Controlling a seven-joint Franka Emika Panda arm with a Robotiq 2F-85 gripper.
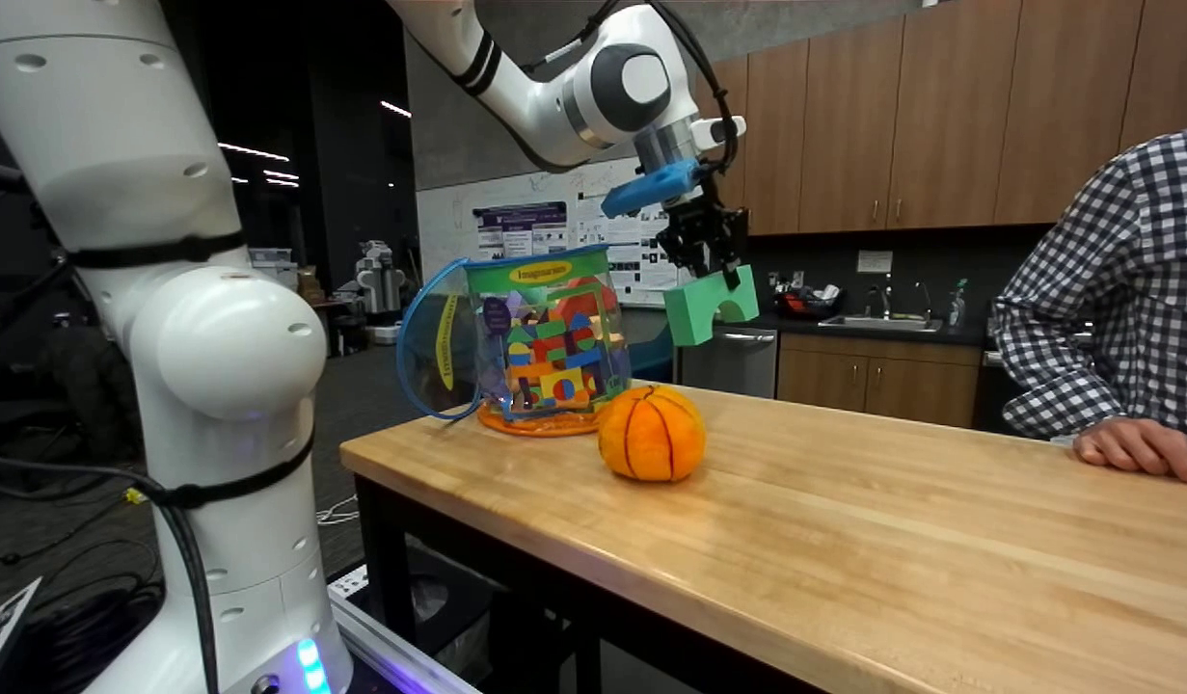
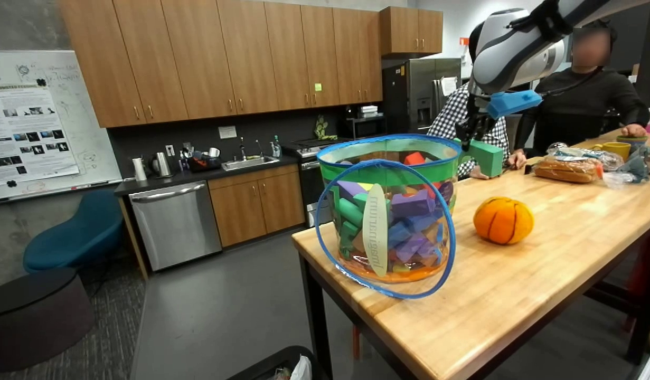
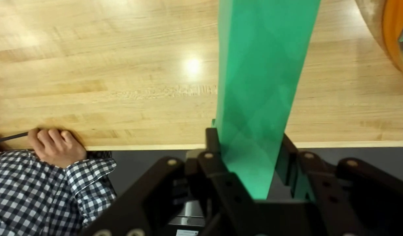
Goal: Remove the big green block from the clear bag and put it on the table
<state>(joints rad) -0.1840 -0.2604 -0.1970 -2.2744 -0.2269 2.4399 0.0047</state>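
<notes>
The big green block is a bright green arch-shaped piece. It shows in both exterior views (image 1: 691,316) (image 2: 489,158) and fills the middle of the wrist view (image 3: 260,75). My gripper (image 1: 716,273) is shut on it, with one finger on each side in the wrist view (image 3: 248,137). The block hangs outside the clear bag (image 1: 479,280), in the air above the table (image 1: 892,511). The bag stands upright with its top open and many coloured blocks inside; it also shows in an exterior view (image 2: 343,174). Its orange base edge shows at the wrist view's right (image 3: 388,42).
An orange pumpkin ball (image 1: 653,434) (image 2: 503,220) sits on the table beside the bag. The bag's blue-rimmed lid (image 2: 451,248) hangs open at its side. A person's hand (image 1: 1138,445) (image 3: 57,147) rests at the table edge. Wrapped bread (image 2: 567,170) and a yellow mug (image 2: 615,149) lie farther along.
</notes>
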